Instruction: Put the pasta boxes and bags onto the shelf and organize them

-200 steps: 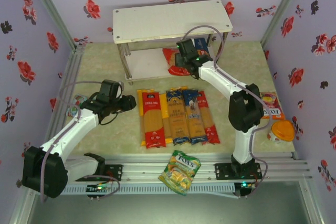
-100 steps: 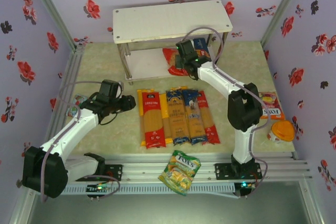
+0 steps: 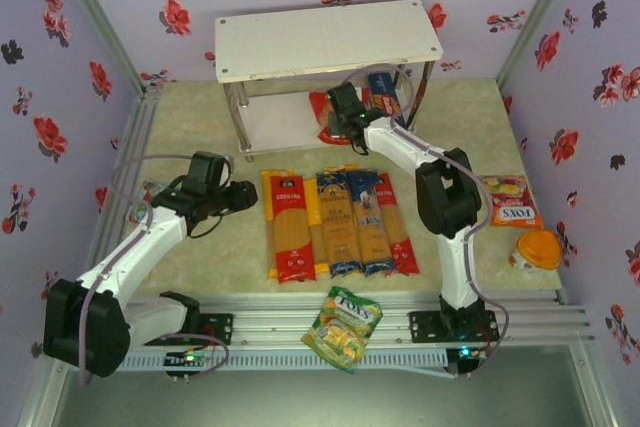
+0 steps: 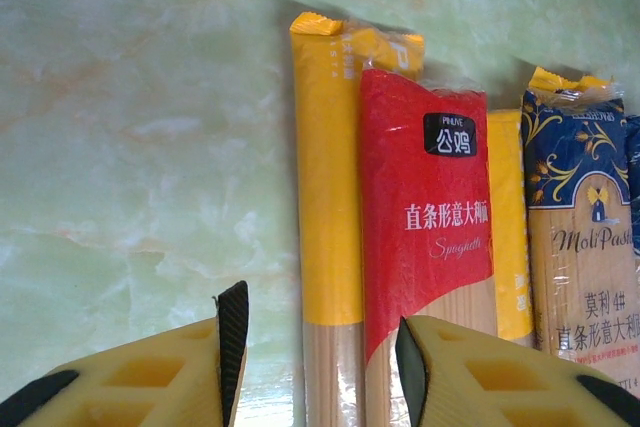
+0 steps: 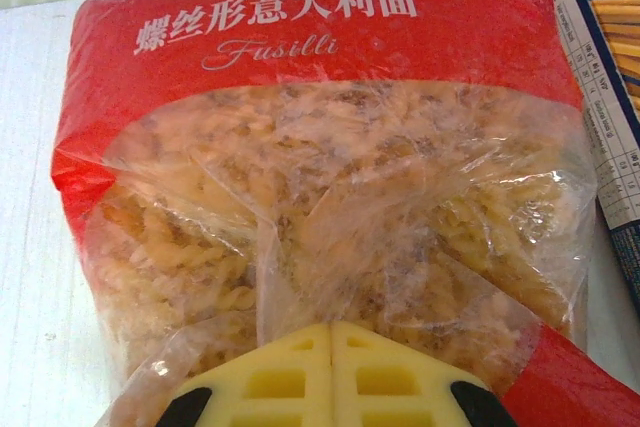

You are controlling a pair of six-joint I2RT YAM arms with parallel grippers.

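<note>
Closed right claw (image 5: 331, 347) butts against the fusilli bag (image 5: 320, 147) on the shelf (image 3: 320, 42), where a hard shove could burst it; left claw (image 4: 320, 337) hangs open over a yellow spaghetti bag (image 4: 328, 177).

Quick rundown of where stuff sits on the table (image 3: 190, 122)

The shelf (image 3: 300, 42) stands at the back, in the middle. On its lower board is the fusilli bag (image 5: 320, 177), with the pasta box (image 5: 600, 67) right beside it on the right. The right gripper (image 5: 330, 347) is up against the bag's near edge. In front of the shelf, the spaghetti packs (image 3: 338, 224) lie in an overlapping row, with the left gripper (image 4: 320, 347) at the row's left edge. The snack bag (image 3: 344, 328) lies on the near rail (image 3: 270, 327). Far right is the FOXS bag (image 3: 510, 202), with a round thing (image 3: 537, 247) just in front.
</note>
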